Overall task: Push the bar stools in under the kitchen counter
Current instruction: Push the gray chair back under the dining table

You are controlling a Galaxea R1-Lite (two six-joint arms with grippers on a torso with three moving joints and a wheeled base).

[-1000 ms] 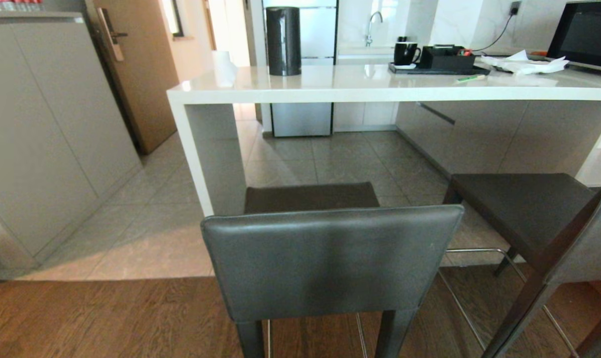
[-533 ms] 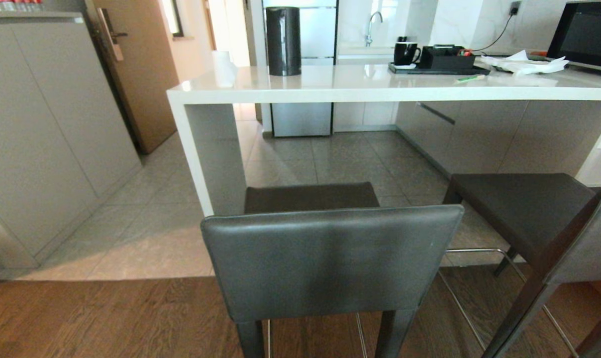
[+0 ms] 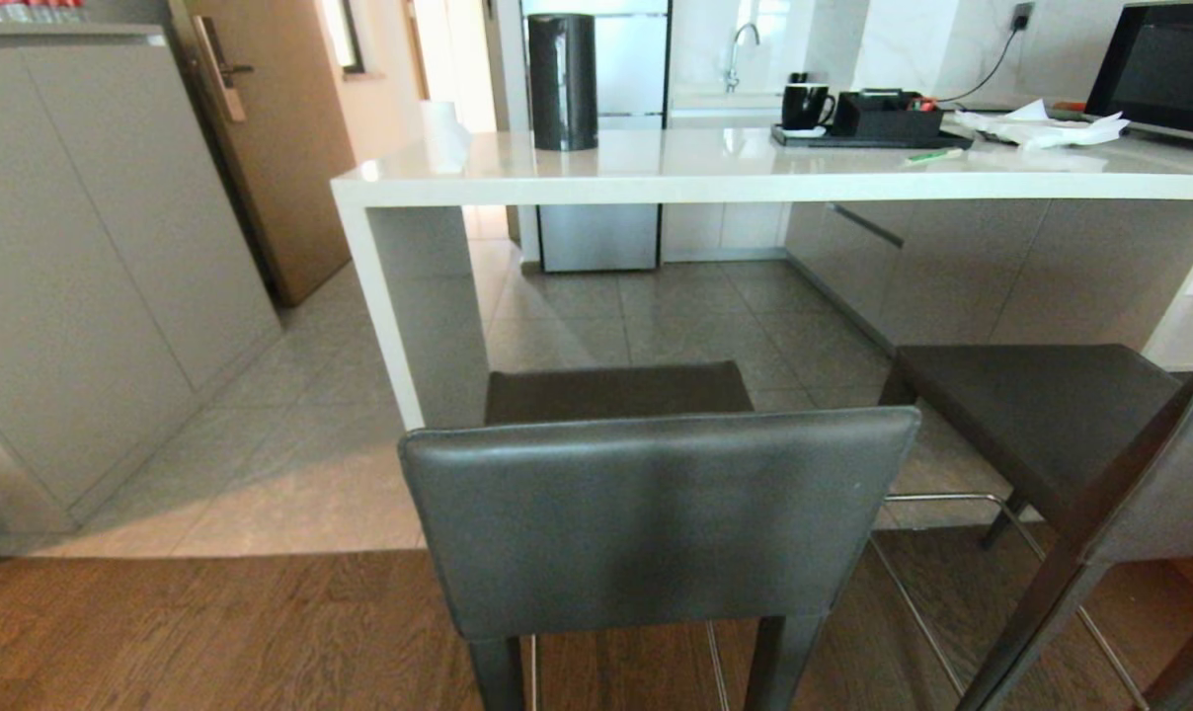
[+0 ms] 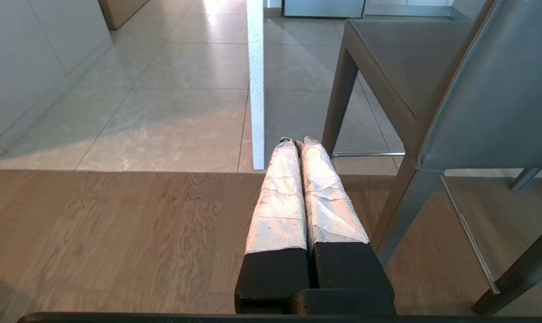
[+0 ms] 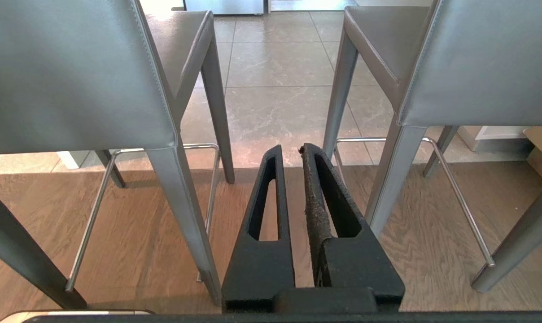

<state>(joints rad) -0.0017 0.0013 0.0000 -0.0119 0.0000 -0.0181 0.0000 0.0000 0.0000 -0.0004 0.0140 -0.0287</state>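
Note:
Two bar stools stand in front of the kitchen counter (image 3: 755, 178), pulled out from it. The nearer bar stool (image 3: 656, 513) shows its dark grey backrest at the middle. The other bar stool (image 3: 1041, 415) stands to the right, turned at an angle. Neither arm shows in the head view. My left gripper (image 4: 296, 141) is shut and empty, low over the wood floor, beside a stool (image 4: 491, 103) and near the counter's white side leg (image 4: 255, 89). My right gripper (image 5: 291, 150) stands open by a narrow gap and holds nothing, low between the two stools (image 5: 73, 76) (image 5: 482, 63).
On the counter are a tall black cylinder (image 3: 562, 81), a black mug (image 3: 806, 105), a black organiser (image 3: 888, 114), papers (image 3: 1041, 126) and a microwave (image 3: 1169, 69). Grey cabinets (image 3: 93, 267) line the left, with a wooden door (image 3: 271, 138) behind. The wood floor meets tiles under the stools.

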